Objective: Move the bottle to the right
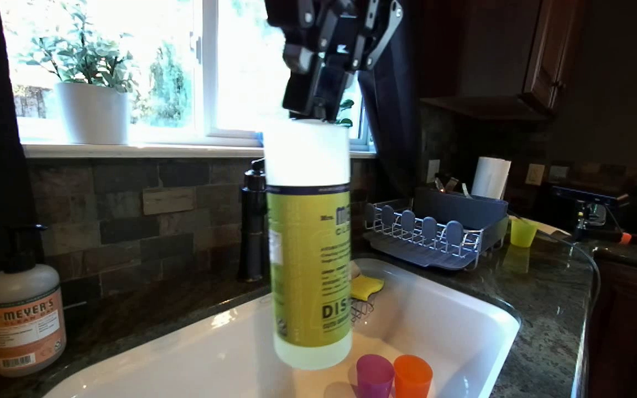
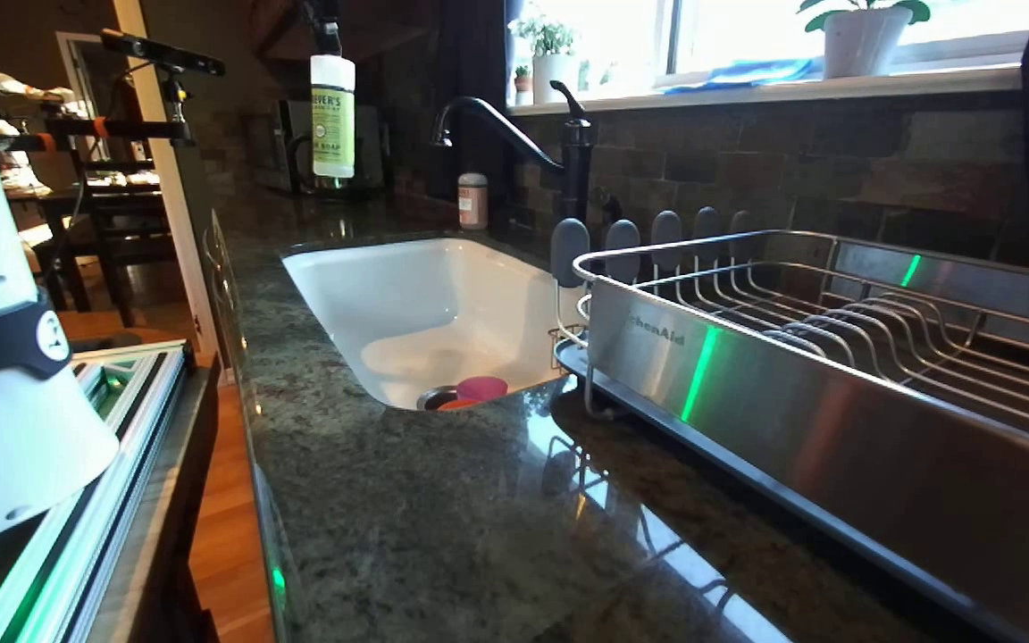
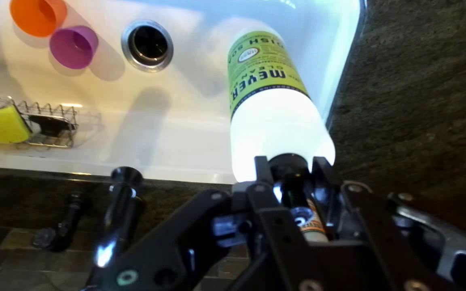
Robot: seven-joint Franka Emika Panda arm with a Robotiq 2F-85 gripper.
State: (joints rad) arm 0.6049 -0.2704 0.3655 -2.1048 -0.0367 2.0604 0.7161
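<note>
The bottle has a yellow-green label, a white upper part and a black cap. It hangs upright in the air over the white sink in an exterior view [image 1: 310, 265]. In an exterior view [image 2: 333, 125] it appears small, high above the sink's far end. In the wrist view the bottle [image 3: 265, 76] points away from the camera, near one end of the sink. My gripper [image 3: 289, 167] is shut on its black cap, a finger on each side. The gripper [image 1: 313, 110] is above the bottle. The cap is mostly hidden by the fingers in both exterior views.
The white sink [image 1: 186, 354] holds a purple cup [image 1: 375, 376], an orange cup [image 1: 412, 376] and a yellow sponge [image 1: 366, 287]. A black faucet [image 2: 577, 161] stands behind it. A squat orange-labelled soap bottle [image 1: 22, 320] and a dish rack [image 1: 434, 226] stand on the counter.
</note>
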